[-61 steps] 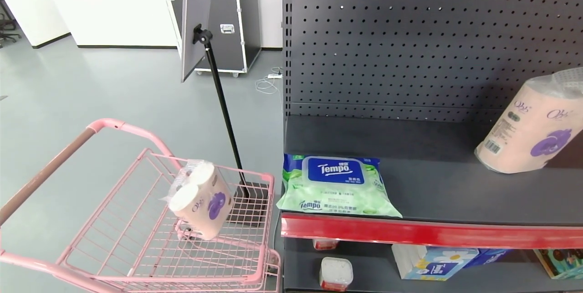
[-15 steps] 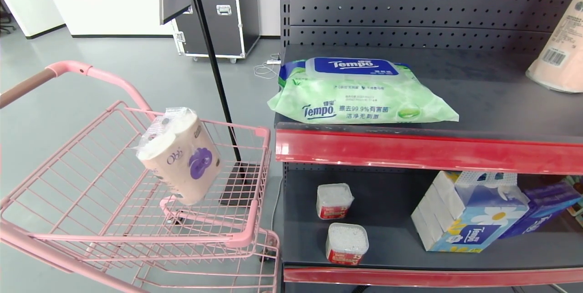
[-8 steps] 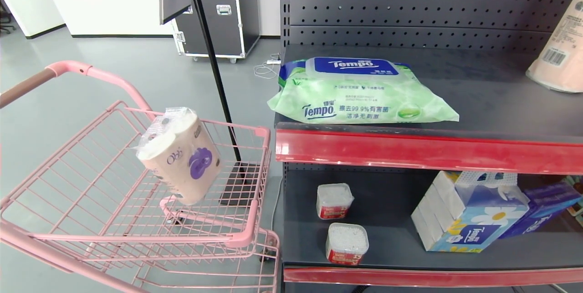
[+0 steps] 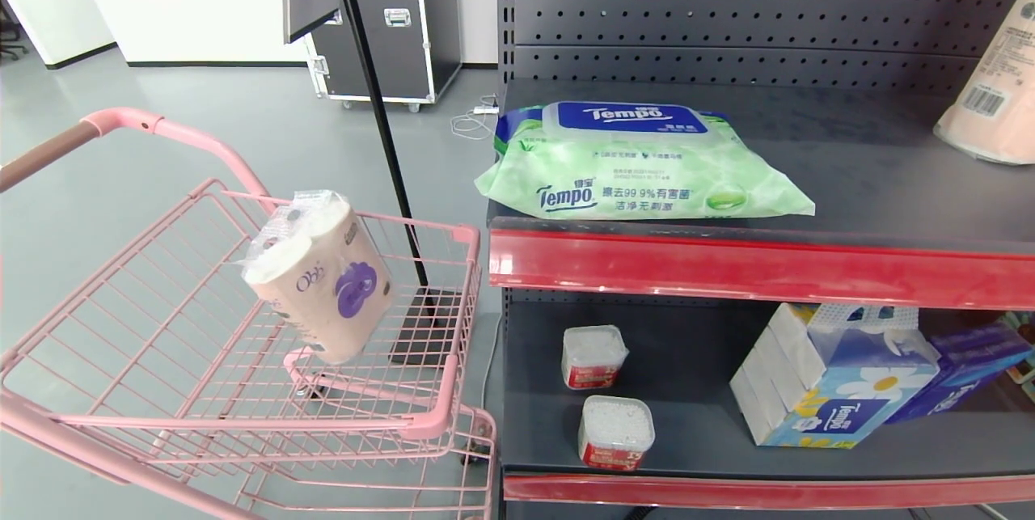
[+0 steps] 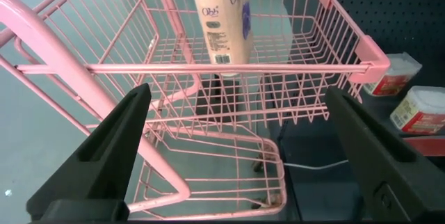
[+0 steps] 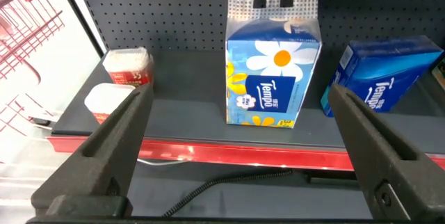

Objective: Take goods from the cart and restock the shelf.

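The left gripper point(image 5: 236, 92) has its jaws spread wide, with the two black fingers point(image 5: 104, 154) well apart and nothing held between them. It points roughly level. The right gripper point(image 6: 240, 90) is the same: jaws spread wide, black fingers point(image 6: 104, 158) well apart, gripping nothing, pointing roughly level.

A pack of toilet rolls point(image 4: 319, 277), in peach wrap with a purple flower, is standing tilted inside the pink wire cart point(image 4: 437, 423) at the lower left of the frame. The dark shelf point(image 4: 873, 172) with red edges is filling the right side, just beside the cart.
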Motion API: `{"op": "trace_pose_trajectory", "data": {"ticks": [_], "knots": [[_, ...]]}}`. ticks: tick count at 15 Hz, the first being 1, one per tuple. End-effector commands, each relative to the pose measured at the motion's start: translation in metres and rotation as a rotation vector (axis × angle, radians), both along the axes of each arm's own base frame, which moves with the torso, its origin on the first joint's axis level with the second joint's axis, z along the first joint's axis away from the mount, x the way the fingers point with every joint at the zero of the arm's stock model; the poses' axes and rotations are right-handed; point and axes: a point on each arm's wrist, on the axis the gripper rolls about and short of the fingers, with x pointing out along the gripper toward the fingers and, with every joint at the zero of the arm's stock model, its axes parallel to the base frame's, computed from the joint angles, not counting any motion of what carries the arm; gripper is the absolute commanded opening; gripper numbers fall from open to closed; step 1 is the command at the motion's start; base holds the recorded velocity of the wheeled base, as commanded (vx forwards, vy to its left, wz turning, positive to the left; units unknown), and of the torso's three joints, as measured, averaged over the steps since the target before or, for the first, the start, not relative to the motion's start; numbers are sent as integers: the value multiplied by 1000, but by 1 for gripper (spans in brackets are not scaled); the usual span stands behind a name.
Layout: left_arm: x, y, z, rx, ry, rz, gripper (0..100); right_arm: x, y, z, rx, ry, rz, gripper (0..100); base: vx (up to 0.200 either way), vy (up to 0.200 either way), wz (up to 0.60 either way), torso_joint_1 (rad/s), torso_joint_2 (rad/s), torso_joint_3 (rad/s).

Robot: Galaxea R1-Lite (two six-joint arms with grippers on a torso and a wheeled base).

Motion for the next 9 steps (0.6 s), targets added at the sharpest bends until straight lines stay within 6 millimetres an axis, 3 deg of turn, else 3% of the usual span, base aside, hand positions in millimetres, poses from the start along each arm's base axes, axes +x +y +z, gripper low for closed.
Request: {"op": "trace_pose_trajectory", "data": {"ticks": [1, 4, 9], "knots": [[0, 0, 0, 0, 1, 0, 100, 0, 0, 0, 2, 0, -3, 100, 0, 0, 0, 0, 0, 0], [0, 0, 0, 0, 1, 1, 100, 0, 0, 0, 1, 0, -1, 100, 0, 0, 0, 0, 0, 0], [0, 0, 0, 0, 1, 0, 100, 0, 0, 0, 1, 0, -3, 100, 0, 0, 600, 2, 2, 3]]}}
